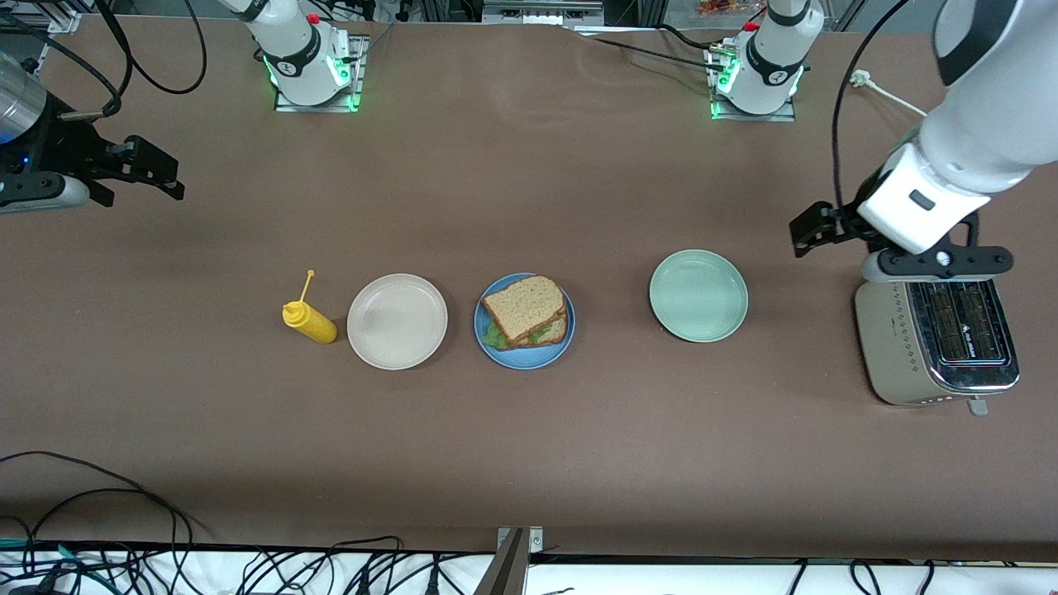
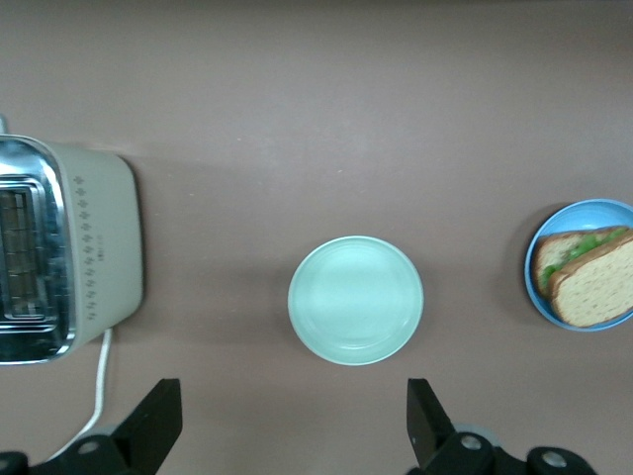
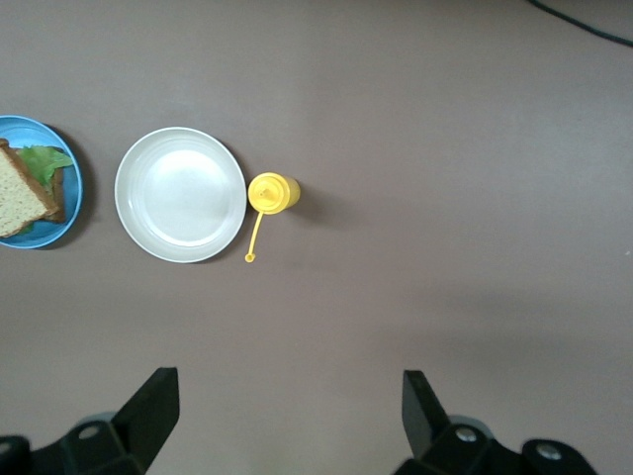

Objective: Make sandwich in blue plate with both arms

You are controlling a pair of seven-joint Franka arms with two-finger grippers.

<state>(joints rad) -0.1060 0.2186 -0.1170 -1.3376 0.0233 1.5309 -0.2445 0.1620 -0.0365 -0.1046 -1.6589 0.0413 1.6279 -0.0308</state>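
Three plates lie in a row across the middle of the table, with both claws raised well clear of them at either end.

Nearest the front camera sits the toaster (image 1: 938,343), at the left arm's end of the table. The left claw (image 1: 814,227) hangs high above the table, off to one side of the toaster, fingers spread wide with nothing between them. In the left wrist view those two black fingers (image 2: 158,421) stand far apart over bare table, with the pale green plate (image 2: 355,300) lying between and ahead of them.

Next comes the plate row. The pale green plate (image 1: 698,296) sits closest to the left claw and carries nothing. The blue plate (image 1: 524,321) is in the centre of the row, about midway between the two claws. On it rests the sandwich (image 1: 526,311): two brown bread slices stacked slightly askew, with green lettuce showing at the lower slice's edge. The beige plate (image 1: 397,321) lies beside the blue plate toward the right claw and carries nothing. A yellow squeeze bottle (image 1: 310,321) stands upright, touching or nearly touching the beige plate's rim on the right claw's side.

Farthest from the front camera, the right claw (image 1: 161,178) hovers over bare table at the right arm's end, fingers (image 3: 148,411) likewise spread and holding nothing.
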